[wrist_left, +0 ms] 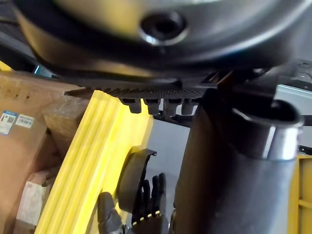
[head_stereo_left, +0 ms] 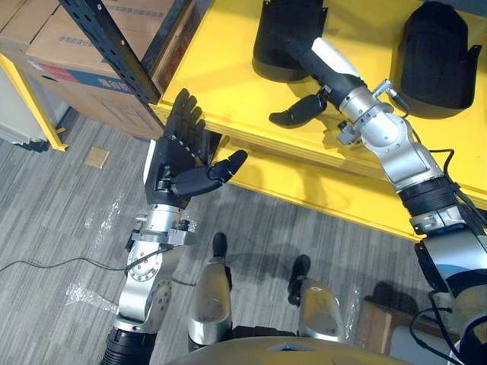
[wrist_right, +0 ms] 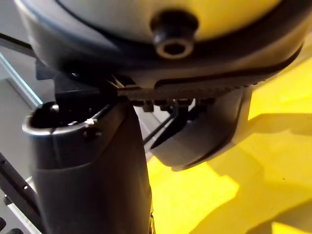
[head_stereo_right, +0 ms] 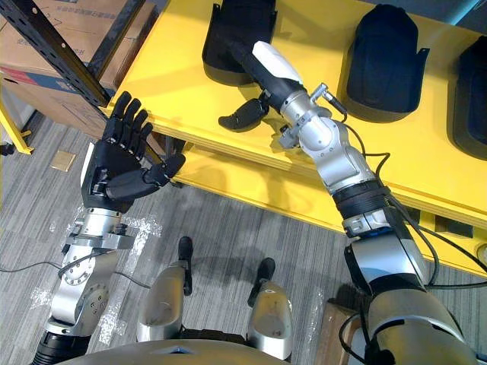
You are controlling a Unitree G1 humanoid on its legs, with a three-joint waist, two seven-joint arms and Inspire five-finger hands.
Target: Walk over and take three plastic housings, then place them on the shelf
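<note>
- Your right robot hand (head_stereo_right: 275, 72) reaches over the yellow surface (head_stereo_right: 179, 87), and its front end goes into the open side of the first plastic housing (head_stereo_right: 232, 34). The hand is spread open and does not grip the housing.
- Your left robot hand (head_stereo_left: 176, 163) is raised just off the near edge of the surface. It is spread wide, palm up, and holds and touches nothing.
- The first plastic housing sits on the surface, not lifted as far as you can see.
- The second plastic housing (head_stereo_right: 384, 61) stands farther to your right on the same surface, apart from the first. The third plastic housing (head_stereo_right: 475, 84) shows at the right edge of the right eye view.
- A black perforated upright (head_stereo_left: 114, 53) rises at the left corner of the surface, with cardboard boxes (head_stereo_left: 68, 46) behind it.
- Progress, as a judgement: all three housings rest on the yellow surface and neither hand carries one clear of it. You cannot tell whether this is the pick-up place or the shelf, so this is either the first pick or the last release.
</note>
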